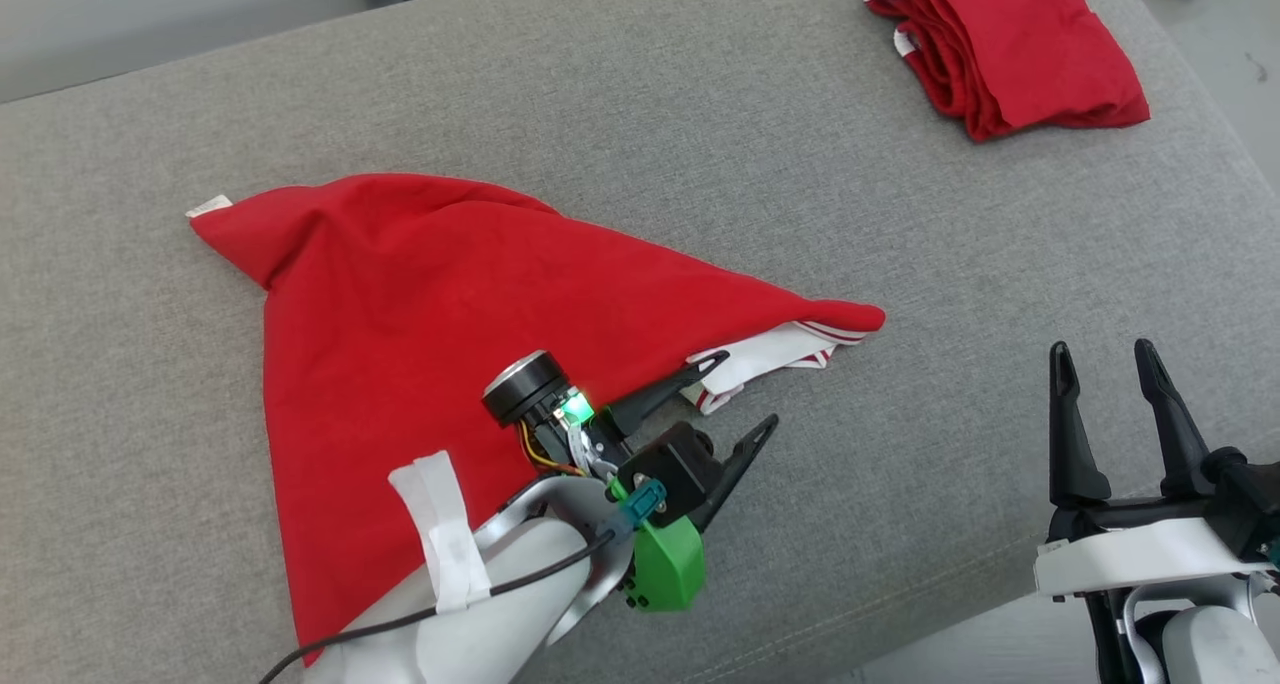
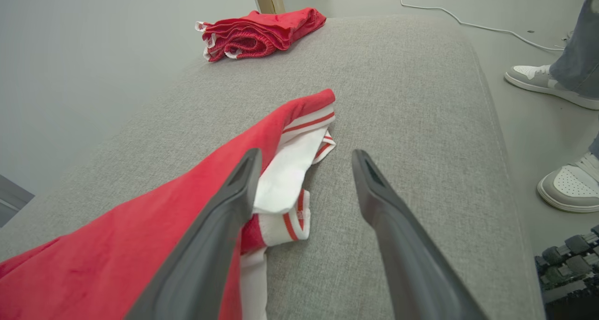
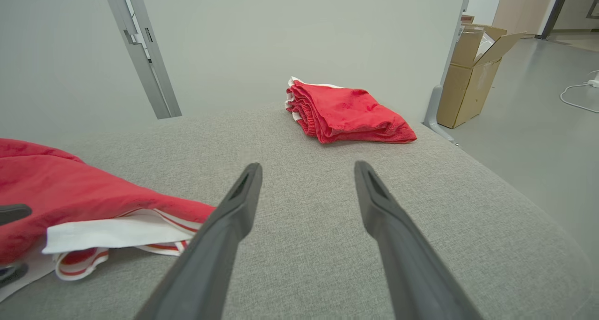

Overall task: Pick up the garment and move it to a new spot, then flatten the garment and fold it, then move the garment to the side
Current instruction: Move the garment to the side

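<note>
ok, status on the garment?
Left gripper open at garment hem, nothing held. Right gripper open, apart. Garment loosely spread, fold not done. Red stack far corner, clear.

The left gripper (image 2: 306, 157) hangs low over the grey fabric-covered surface (image 2: 412, 100), its two dark fingers (image 2: 206, 250) spread wide and gripping nothing. The finger at this view's left overlaps the edge of the red garment (image 2: 117, 245), whose white, red-striped trim (image 2: 285, 179) lies crumpled just beside it. A folded red pile (image 2: 262, 30) sits well apart at the far end. On the floor (image 2: 524, 123) lie a white cable (image 2: 449, 11) and a person's shoes (image 2: 568, 189).
</note>
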Controlling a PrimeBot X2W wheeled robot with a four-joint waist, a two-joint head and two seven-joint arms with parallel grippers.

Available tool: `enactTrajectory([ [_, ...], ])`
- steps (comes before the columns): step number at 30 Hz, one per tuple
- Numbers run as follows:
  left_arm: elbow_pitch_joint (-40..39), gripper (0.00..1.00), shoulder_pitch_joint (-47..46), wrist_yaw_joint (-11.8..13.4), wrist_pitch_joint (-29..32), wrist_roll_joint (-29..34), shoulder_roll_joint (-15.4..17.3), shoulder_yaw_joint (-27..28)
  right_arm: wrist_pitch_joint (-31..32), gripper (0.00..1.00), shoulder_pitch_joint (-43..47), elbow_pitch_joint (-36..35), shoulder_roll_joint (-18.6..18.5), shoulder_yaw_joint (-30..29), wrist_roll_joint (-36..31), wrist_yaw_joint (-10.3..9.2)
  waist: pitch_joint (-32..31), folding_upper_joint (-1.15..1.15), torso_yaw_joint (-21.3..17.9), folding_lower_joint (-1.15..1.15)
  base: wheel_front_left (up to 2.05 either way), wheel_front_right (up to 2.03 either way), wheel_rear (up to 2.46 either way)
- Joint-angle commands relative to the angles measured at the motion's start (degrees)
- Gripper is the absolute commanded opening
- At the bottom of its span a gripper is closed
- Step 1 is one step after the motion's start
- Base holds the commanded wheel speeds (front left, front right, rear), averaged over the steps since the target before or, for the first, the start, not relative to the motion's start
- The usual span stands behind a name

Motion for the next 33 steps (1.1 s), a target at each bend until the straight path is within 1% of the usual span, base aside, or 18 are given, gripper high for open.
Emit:
enactTrajectory([
  [1, 1.08, 1.00, -1.14, -0.01, -0.55, 0.24, 0.08, 0.09, -0.17, 1.00, -0.59, 0.12, 0.18, -0.13, 0.20, -0.11, 0.73, 0.00, -0.88, 0.00, 0.00, 0.00, 0.00],
  [5, 3.74, 1.00, -2.48, -0.25, -1.31, 0.12, -0.28, 0.13, -0.17, 1.00, -0.85, 0.31, 0.54, 0.08, 0.18, -0.11, 0.77, 0.00, -1.37, 0.00, 0.00, 0.00, 0.00],
  [6, 4.44, 0.86, -2.71, -0.29, -1.43, -0.08, -0.29, 0.22, -0.17, 1.00, -0.87, 0.33, 0.60, 0.06, 0.18, -0.11, 0.76, 0.00, -1.44, 0.00, 0.00, 0.00, 0.00],
  [7, 5.06, 0.75, -2.91, -0.31, -1.51, -0.10, -0.25, 0.19, -0.17, 1.00, -0.87, 0.33, 0.67, 0.03, 0.18, -0.11, 0.74, 0.00, -1.48, 0.00, 0.00, 0.00, 0.00],
  [8, 5.87, 0.65, -3.08, -0.29, -1.49, -0.03, -0.18, 0.03, -0.17, 1.00, -0.89, 0.35, 0.76, 0.00, 0.18, -0.11, 0.69, 0.00, -1.52, 0.00, 0.00, 0.00, 0.00],
  [9, 6.36, 0.60, -3.21, -0.31, -1.57, 0.03, -0.17, -0.10, -0.17, 1.00, -0.92, 0.38, 0.82, 0.00, 0.19, -0.11, 0.67, 0.00, -1.56, 0.00, 0.00, 0.00, 0.00],
  [10, 6.88, 0.58, -3.32, -0.35, -1.81, -0.02, -0.29, -0.19, -0.17, 1.00, -0.96, 0.40, 0.87, -0.03, 0.20, -0.11, 0.65, 0.00, -1.59, 0.00, 0.00, 0.00, 0.00],
  [12, 7.91, 0.58, -3.45, -0.47, -1.92, -0.04, -0.39, -0.50, -0.17, 1.00, -0.97, 0.38, 0.87, -0.14, 0.26, -0.11, 0.61, 0.00, -1.58, 0.00, 0.00, 0.00, 0.00],
  [13, 8.21, 0.54, -3.54, -0.52, -1.89, -0.15, -0.49, -0.58, -0.17, 1.00, -0.95, 0.36, 0.91, -0.18, 0.26, -0.11, 0.60, 0.00, -1.58, 0.00, 0.00, 0.00, 0.00],
  [15, 8.97, 0.50, -3.84, -0.46, -2.27, -0.31, -0.64, -0.62, -0.17, 1.00, -0.97, 0.36, 0.99, -0.18, 0.25, -0.11, 0.63, 0.00, -1.58, 0.00, 0.00, 0.00, 0.00],
  [18, 9.70, 0.53, -4.23, -0.06, -2.60, -0.40, -0.86, -0.64, -0.17, 1.00, -1.04, 0.37, 1.05, -0.17, 0.27, -0.11, 0.73, 0.00, -1.57, 0.00, 0.00, 0.00, 0.00],
  [19, 9.89, 0.53, -4.29, 0.02, -2.75, -0.37, -0.94, -0.69, -0.17, 1.00, -1.07, 0.37, 1.05, -0.15, 0.25, -0.11, 0.76, 0.00, -1.58, 0.00, 0.00, 0.00, 0.00],
  [23, 10.80, 0.45, -4.67, 0.11, -3.05, -0.66, -1.20, -0.82, -0.17, 1.00, -1.17, 0.40, 1.12, -0.23, 0.17, -0.11, 0.96, 0.00, -1.62, 0.00, 0.00, 0.00, 0.00],
  [25, 11.12, 0.37, -4.85, 0.09, -3.28, -0.97, -1.31, -0.82, -0.17, 1.00, -1.14, 0.42, 1.15, -0.34, 0.12, -0.11, 0.96, 0.00, -1.61, 0.00, 0.00, 0.00, 0.00],
  [26, 11.25, 0.32, -4.88, 0.05, -3.36, -1.06, -1.36, -0.82, -0.17, 1.00, -1.12, 0.43, 1.16, -0.41, 0.14, -0.11, 0.94, 0.00, -1.61, 0.00, 0.00, 0.00, 0.00],
  [31, 11.48, 0.16, -5.42, -0.15, -3.54, -1.31, -1.75, -1.00, -0.17, 1.00, -0.84, 0.51, 1.21, -0.70, 0.13, -0.11, 0.84, 0.00, -1.39, 0.00, 0.00, 0.00, 0.00],
  [33, 11.60, 0.00, -5.56, -0.14, -3.58, -1.48, -1.80, -1.01, -0.17, 1.00, -0.98, 0.49, 1.22, -0.69, 0.14, -0.11, 0.84, 0.00, -1.34, 0.00, 0.00, 0.00, 0.00],
])
